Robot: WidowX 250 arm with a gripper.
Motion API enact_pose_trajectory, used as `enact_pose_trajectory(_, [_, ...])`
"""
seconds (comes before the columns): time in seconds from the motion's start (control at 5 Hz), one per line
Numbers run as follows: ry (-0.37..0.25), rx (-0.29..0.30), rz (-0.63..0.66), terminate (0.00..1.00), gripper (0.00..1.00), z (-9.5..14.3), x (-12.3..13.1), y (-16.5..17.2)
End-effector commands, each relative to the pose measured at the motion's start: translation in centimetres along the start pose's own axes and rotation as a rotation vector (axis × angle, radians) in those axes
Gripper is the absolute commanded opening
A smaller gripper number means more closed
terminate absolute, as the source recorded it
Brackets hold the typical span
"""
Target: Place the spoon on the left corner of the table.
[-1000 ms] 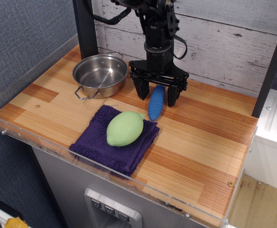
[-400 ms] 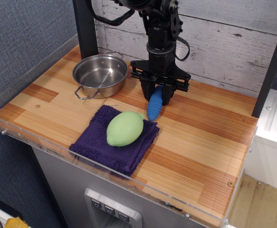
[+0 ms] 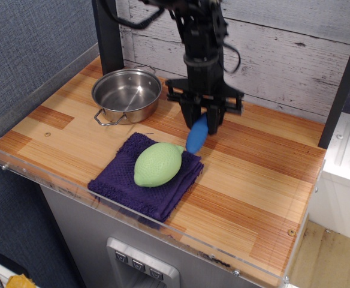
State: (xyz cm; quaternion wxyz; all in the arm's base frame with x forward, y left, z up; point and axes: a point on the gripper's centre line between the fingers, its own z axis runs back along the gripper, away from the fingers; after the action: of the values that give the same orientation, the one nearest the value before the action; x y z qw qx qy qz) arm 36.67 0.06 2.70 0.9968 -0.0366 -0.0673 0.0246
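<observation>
The tool (image 3: 203, 122) hangs from the black arm near the back of the bench (image 3: 253, 174), its two black fingers (image 3: 187, 116) drawn in tight on the upper end of the spoon (image 3: 196, 134). Only the spoon's thick ribbed blue handle shows; it slopes down and toward the front-left from between the fingers, and its shiny bowl is hidden. The lower tip of the handle sits at the far right edge of the purple cloth (image 3: 145, 180); whether it touches the cloth or hangs just above it cannot be told.

On that folded purple cloth lies a pale green lemon-shaped toy (image 3: 156, 163), resting on the cloth's right half, near the handle's tip. To the left of the tool, well apart from the spoon, stands a steel pot (image 3: 127, 95) with wire loop handles, upright and open, near the back-left part of the bench.

The bench top is made of light and reddish-brown striped planks, with a clear acrylic rim (image 3: 103, 201) running along the front and left edges. Behind it rises a whitewashed plank wall (image 3: 283, 54).
</observation>
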Motion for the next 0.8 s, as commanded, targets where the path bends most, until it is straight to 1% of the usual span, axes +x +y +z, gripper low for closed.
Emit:
enact_pose_trajectory(0.0, [-0.312, -0.08, -0.026, 0.0, 0.0, 8.4, 3.4, 0.1])
enact_pose_trajectory(0.2, [-0.344, -0.103, -0.049, 0.0, 0.0, 11.8, 1.4, 1.3])
enact_pose_trajectory(0.4, [-0.316, -0.084, -0.127, 0.0, 0.0, 14.1, -1.1, 3.5])
enact_pose_trajectory(0.6, [-0.258, -0.019, -0.188, 0.0, 0.0, 15.5, -4.0, 7.5])
